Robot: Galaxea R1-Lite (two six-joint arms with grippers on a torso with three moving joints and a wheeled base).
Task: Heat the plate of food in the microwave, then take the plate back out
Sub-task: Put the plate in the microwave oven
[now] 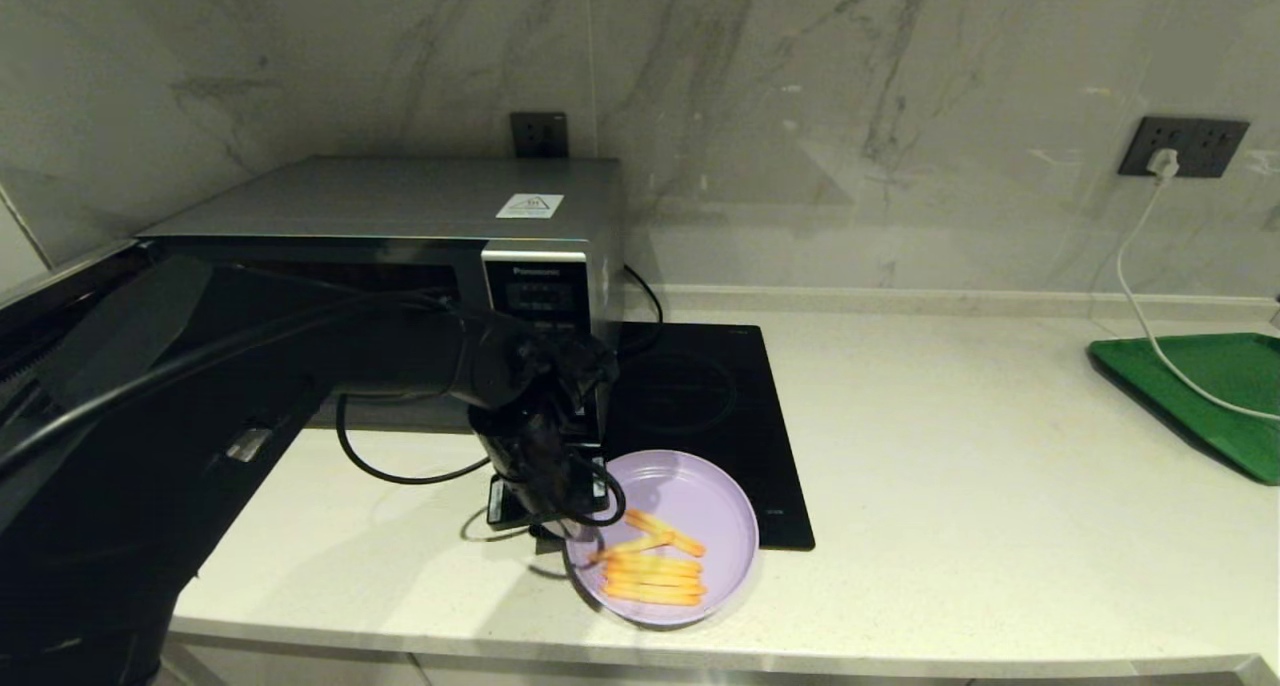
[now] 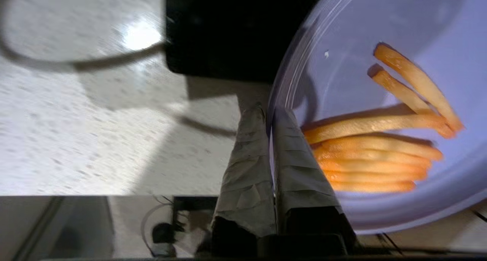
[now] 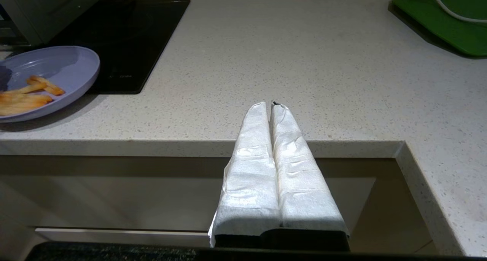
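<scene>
Head view has the left gripper (image 1: pixel 572 522) pinched on the rim of the plate of food (image 1: pixel 665 538), sitting on the surface in front of the microwave (image 1: pixel 420 236), so I can't tell if heating's done yet; right gripper (image 3: pixel 272 105) idles clenched.

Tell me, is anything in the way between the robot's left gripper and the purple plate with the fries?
No, nothing is. The left gripper is shut right on the rim of the plate of food, one finger inside the rim and one outside, so it already pinches the plate on the counter.
</scene>
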